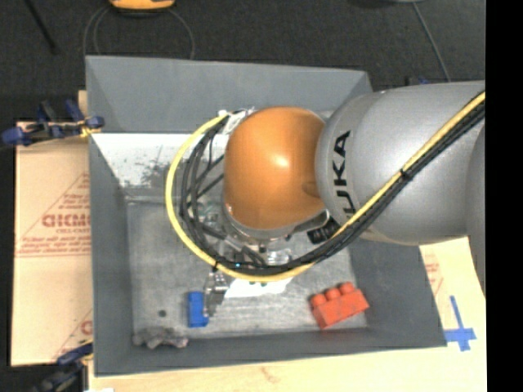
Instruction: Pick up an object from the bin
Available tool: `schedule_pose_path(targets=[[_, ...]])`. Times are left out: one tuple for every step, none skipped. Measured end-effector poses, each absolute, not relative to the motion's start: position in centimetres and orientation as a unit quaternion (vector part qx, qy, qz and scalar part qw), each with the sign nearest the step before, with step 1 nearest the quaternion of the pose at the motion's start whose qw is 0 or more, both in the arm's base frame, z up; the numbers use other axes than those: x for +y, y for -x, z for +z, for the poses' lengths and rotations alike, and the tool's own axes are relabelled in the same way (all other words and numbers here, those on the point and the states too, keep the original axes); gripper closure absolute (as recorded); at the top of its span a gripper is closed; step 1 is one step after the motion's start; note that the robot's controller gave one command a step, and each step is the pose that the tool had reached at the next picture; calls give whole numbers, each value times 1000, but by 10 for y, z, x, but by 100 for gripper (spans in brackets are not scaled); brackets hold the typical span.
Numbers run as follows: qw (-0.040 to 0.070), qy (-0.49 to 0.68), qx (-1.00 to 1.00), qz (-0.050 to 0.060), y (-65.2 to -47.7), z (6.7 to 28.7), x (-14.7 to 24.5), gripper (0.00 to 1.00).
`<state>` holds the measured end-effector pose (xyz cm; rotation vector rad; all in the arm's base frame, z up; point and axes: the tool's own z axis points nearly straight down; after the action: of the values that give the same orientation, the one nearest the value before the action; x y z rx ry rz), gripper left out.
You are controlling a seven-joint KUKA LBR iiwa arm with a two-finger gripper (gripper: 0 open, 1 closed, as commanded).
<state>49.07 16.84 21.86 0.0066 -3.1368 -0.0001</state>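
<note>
block (195,309) just left of tool (216,291), brick (337,305) well right

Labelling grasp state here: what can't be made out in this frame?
1. Bin centre, camera view: hidden under the arm's orange cover.
2. Gripper by the blue block: contact too small to tell.
3. Grey lump, view's lower-left corner: too small to identify.
4. White patch: partly under the wrist.

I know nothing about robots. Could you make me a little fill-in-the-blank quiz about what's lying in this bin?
The small block on the bin floor is ___ in colour. In the view, the red toy brick lies to the ___ of that block. The rounded cover on the arm is ___.
Missing words: blue; right; orange.
</note>
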Motion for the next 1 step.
schedule_pose_path(targets=[[-3,-67,-998,-1,-487,76,161,0]])
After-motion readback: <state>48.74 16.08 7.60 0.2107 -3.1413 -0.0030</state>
